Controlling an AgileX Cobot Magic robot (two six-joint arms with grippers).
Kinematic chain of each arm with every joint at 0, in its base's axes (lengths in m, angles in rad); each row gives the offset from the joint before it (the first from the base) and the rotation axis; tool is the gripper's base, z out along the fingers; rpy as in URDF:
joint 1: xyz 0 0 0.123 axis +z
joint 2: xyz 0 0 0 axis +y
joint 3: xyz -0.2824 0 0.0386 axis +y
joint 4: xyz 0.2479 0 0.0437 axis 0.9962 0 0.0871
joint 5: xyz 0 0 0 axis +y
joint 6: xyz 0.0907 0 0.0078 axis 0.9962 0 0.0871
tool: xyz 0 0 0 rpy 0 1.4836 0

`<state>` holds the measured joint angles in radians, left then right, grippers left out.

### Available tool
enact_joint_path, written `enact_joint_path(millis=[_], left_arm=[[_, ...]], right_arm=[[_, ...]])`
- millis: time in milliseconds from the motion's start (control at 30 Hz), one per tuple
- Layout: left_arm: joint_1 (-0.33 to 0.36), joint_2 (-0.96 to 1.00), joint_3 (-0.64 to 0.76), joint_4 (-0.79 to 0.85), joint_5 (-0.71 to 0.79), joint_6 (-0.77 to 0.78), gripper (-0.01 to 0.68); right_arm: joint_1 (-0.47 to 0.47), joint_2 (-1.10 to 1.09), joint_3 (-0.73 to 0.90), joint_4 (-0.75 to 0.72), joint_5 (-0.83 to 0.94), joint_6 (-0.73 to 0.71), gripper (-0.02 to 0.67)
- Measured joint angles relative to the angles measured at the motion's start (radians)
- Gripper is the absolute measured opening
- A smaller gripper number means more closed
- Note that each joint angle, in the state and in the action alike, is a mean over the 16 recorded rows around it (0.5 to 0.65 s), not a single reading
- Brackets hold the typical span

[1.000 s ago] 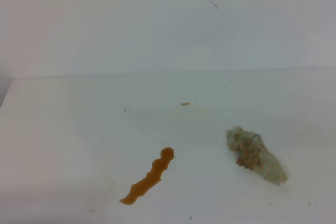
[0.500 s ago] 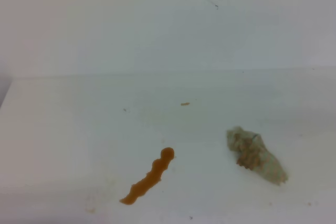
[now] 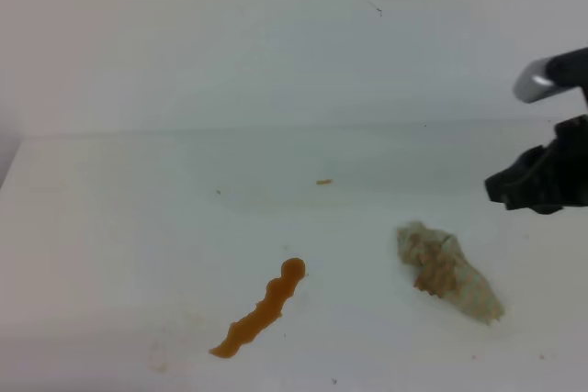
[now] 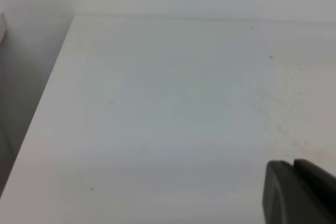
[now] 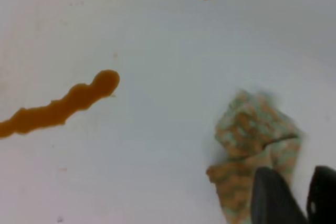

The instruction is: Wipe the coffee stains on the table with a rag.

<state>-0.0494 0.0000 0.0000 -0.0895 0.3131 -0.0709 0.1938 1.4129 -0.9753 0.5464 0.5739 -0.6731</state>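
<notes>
Wavy orange-brown coffee streak (image 3: 260, 310) sits front-centre on white tabletop (image 3: 110, 227); crumpled stained pale rag (image 3: 447, 271) well right, nothing between. My right tool (image 5: 291, 195) hovers over rag; tiny orange speck (image 3: 323, 182) behind. Tool states: can't tell.

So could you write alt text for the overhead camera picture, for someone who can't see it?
A wavy orange-brown coffee stain lies on a white table, with a crumpled, brown-blotched rag apart to its right. A black robot gripper enters from the right edge, above the rag and not touching it. A tiny orange speck sits farther back.

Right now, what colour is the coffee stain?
Orange-brown coffee stain, clearest in the right wrist view.
</notes>
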Motion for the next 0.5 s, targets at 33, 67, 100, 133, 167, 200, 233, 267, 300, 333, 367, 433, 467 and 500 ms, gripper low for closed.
enact_joint_path(millis=[33,67,100,133,167,200,233,267,300,333,367,433,467,500], left_arm=[[0.0,0.0,0.0,0.0,0.0,0.0,-0.002],[0.0,0.0,0.0,0.0,0.0,0.0,-0.002],[0.0,0.0,0.0,0.0,0.0,0.0,-0.002],[0.0,0.0,0.0,0.0,0.0,0.0,-0.002],[0.0,0.0,0.0,0.0,0.0,0.0,-0.002],[0.0,0.0,0.0,0.0,0.0,0.0,-0.002],[0.0,0.0,0.0,0.0,0.0,0.0,-0.002],[0.0,0.0,0.0,0.0,0.0,0.0,-0.002],[0.0,0.0,0.0,0.0,0.0,0.0,-0.002],[0.0,0.0,0.0,0.0,0.0,0.0,-0.002],[0.0,0.0,0.0,0.0,0.0,0.0,-0.002],[0.0,0.0,0.0,0.0,0.0,0.0,-0.002],[0.0,0.0,0.0,0.0,0.0,0.0,-0.002],[0.0,0.0,0.0,0.0,0.0,0.0,-0.002]], right_arm=[[0.012,0.04,-0.027,0.003,0.004,-0.003,0.144],[0.024,0.08,-0.051,0.003,0.006,-0.003,0.162],[0.034,0.117,-0.076,0.004,0.007,-0.003,0.181],[0.044,0.155,-0.101,0.005,0.008,-0.002,0.199],[0.052,0.192,-0.124,0.006,0.008,-0.001,0.216],[0.058,0.226,-0.146,0.007,0.008,0.001,0.233],[0.063,0.259,-0.166,0.007,0.007,0.003,0.248],[0.067,0.292,-0.186,0.008,0.006,0.005,0.261],[0.07,0.323,-0.204,0.009,0.005,0.006,0.273],[0.073,0.354,-0.22,0.009,0.004,0.008,0.282],[0.074,0.383,-0.235,0.01,0.003,0.01,0.29],[0.076,0.438,-0.261,0.01,0.0,0.013,0.299],[0.076,0.462,-0.272,0.011,-0.001,0.014,0.303],[0.076,0.485,-0.282,0.012,-0.002,0.015,0.305]])
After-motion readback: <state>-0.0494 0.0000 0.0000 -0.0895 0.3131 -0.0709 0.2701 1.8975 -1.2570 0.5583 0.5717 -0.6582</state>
